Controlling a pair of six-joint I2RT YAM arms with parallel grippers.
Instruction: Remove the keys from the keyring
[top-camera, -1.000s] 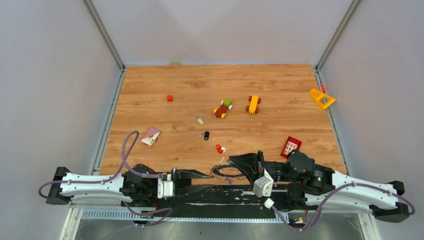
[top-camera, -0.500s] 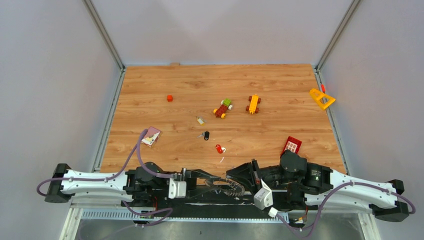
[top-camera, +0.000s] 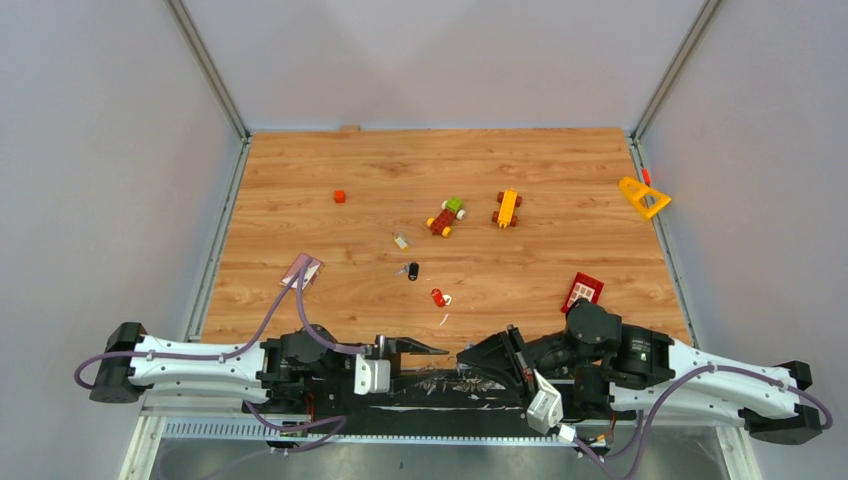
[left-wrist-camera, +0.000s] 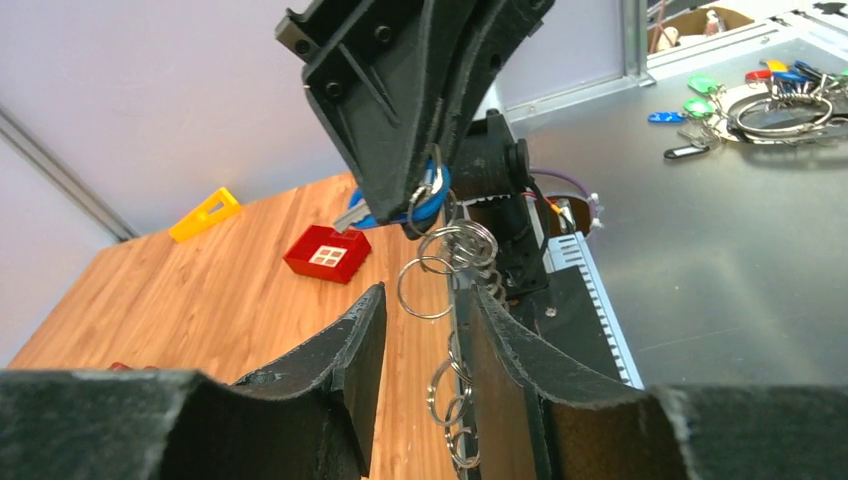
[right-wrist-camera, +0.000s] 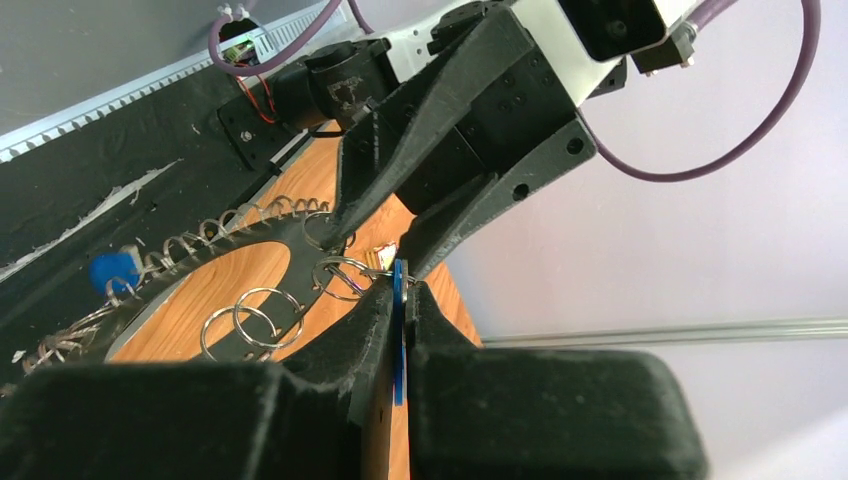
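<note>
Clamping a blue key at the near table edge

The blue key (left-wrist-camera: 437, 192) is pinched by its plastic head between the closed fingers of the right gripper (right-wrist-camera: 400, 290). It is seen edge-on in the right wrist view, and its silver blade is pointed sideways out of the jaws (towards the red block (left-wrist-camera: 327, 252) in the left wrist view). The keyring (top-camera: 455, 381) is found between the two grippers, over the black base strip (top-camera: 330, 392) at the near edge of the table (top-camera: 350, 160). It is seen nearly edge-on from above, with its length run left to right. Small split rings (left-wrist-camera: 440, 270) are strung along its coiled rim, and a second blue key (right-wrist-camera: 113, 272) is hung there too. The left gripper (left-wrist-camera: 422, 300) is spread apart, with the split rings dangled in the gap; contact with them cannot be judged. A black-headed key (top-camera: 412, 270) and a red-headed key (top-camera: 438, 297) are laid loose on the wood, well apart from the ring. Print on the pink card (top-camera: 303, 270) is too small to be read.
</note>
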